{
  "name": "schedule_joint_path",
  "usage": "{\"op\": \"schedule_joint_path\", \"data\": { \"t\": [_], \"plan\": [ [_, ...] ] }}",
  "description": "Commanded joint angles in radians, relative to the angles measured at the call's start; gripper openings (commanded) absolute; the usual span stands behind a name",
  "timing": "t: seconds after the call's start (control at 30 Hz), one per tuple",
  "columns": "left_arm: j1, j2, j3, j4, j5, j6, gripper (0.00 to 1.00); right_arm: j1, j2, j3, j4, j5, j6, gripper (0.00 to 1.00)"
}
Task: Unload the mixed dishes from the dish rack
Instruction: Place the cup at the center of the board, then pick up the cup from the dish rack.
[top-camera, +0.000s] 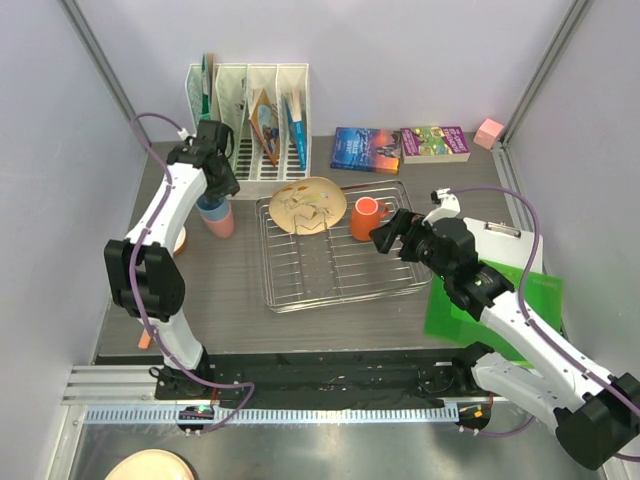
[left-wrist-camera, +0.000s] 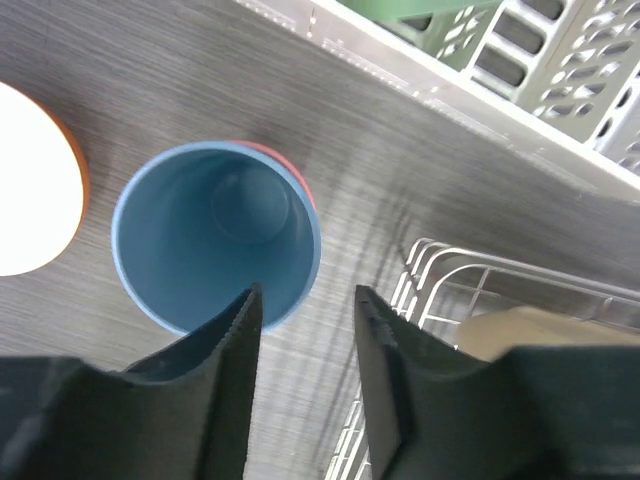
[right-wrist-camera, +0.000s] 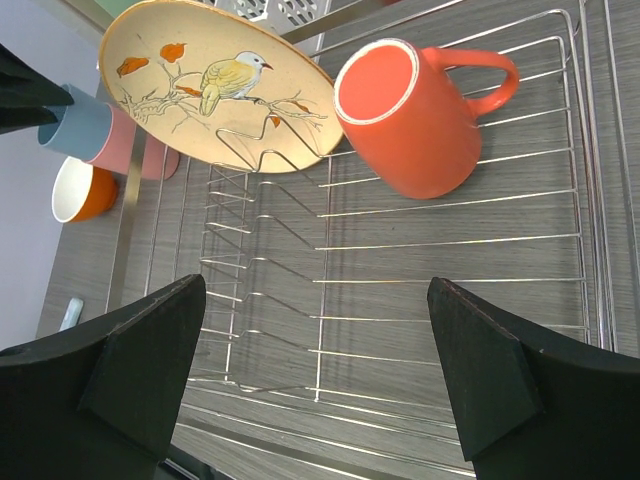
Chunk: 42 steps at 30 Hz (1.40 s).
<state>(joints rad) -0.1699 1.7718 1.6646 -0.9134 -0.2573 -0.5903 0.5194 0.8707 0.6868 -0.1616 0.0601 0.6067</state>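
The chrome dish rack (top-camera: 335, 285) lies mid-table. In its far left corner the beige plate (top-camera: 307, 203) leans; the right wrist view (right-wrist-camera: 215, 85) shows a bird painted on it. The orange mug (top-camera: 364, 218) stands in the rack beside it. My right gripper (top-camera: 384, 236) is open wide and empty, just right of the mug (right-wrist-camera: 410, 105) and above the rack bars (right-wrist-camera: 400, 300). Left of the rack, the grey-blue cup (top-camera: 212, 207) sits nested in the pink cup (top-camera: 221, 226). My left gripper (left-wrist-camera: 305, 300) hovers open over the blue cup's (left-wrist-camera: 215, 235) right rim. The orange bowl (left-wrist-camera: 30, 195) stands beside it.
A white slotted file holder (top-camera: 250, 110) stands at the back left, with two books (top-camera: 365, 148) and a pink block (top-camera: 489, 132) along the back wall. A clipboard (top-camera: 505, 235) and a green mat (top-camera: 495, 300) lie right of the rack. A peach disc (top-camera: 150, 465) lies below the table edge.
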Motion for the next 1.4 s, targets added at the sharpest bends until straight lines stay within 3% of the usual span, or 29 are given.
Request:
{"op": "schedule_joint_path", "data": {
  "t": [0.0, 0.2, 0.43, 0.63, 0.77, 0.97, 1.37],
  "plan": [
    [0.010, -0.040, 0.081, 0.015, -0.006, 0.000, 0.45, -0.002, 0.010, 0.017, 0.025, 0.010, -0.008, 0.98],
    [0.010, -0.096, 0.090, 0.025, 0.003, -0.038, 0.50, -0.002, 0.008, 0.011, 0.025, 0.020, -0.010, 0.98],
    [-0.048, -0.358, -0.149, 0.273, 0.182, -0.042, 0.53, -0.002, 0.033, 0.025, 0.025, 0.055, -0.012, 0.98],
    [-0.238, -0.517, -0.370, 0.439, 0.159, 0.081, 0.55, -0.002, 0.070, 0.066, 0.036, 0.135, -0.030, 0.98],
    [-0.391, -0.610, -0.566, 0.531, 0.155, 0.052, 0.58, -0.002, 0.114, 0.082, 0.082, 0.133, -0.038, 0.98],
    [-0.488, -0.721, -0.784, 0.643, 0.174, -0.029, 0.59, -0.001, 0.289, 0.216, 0.051, 0.129, -0.088, 0.95],
    [-0.534, -0.805, -0.821, 0.590, 0.161, -0.068, 0.59, -0.001, 0.611, 0.431, 0.017, 0.221, -0.127, 0.93]
  ]
}}
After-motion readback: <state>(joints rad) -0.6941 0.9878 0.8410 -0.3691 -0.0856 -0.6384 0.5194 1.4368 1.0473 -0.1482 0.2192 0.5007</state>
